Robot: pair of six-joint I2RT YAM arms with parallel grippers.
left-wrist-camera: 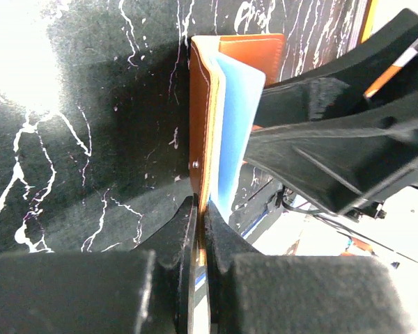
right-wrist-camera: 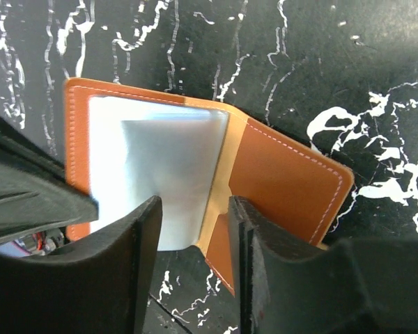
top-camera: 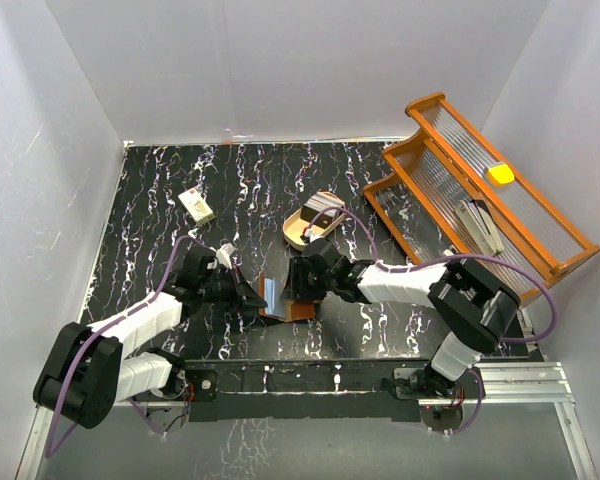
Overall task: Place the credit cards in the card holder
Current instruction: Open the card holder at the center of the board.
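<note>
The card holder (top-camera: 298, 311) lies open on the dark marbled table, brown leather outside, grey-blue lining (right-wrist-camera: 153, 174) inside. My left gripper (left-wrist-camera: 200, 209) is shut on the edge of one leather flap (left-wrist-camera: 203, 118), holding it upright. My right gripper (right-wrist-camera: 195, 207) hovers open over the holder's (right-wrist-camera: 285, 174) near edge, one finger above the lining, the other above the flat flap, nothing pinched. In the top view the left gripper (top-camera: 255, 300) and the right gripper (top-camera: 298, 285) meet at the holder. The credit cards (top-camera: 326, 211) lie in a beige oval tray (top-camera: 296, 232) behind it.
A small cream block (top-camera: 196, 204) sits at the back left. An orange wooden rack (top-camera: 540, 255) with ribbed panels leans at the right, a yellow object (top-camera: 500, 174) on it. White walls close in the table.
</note>
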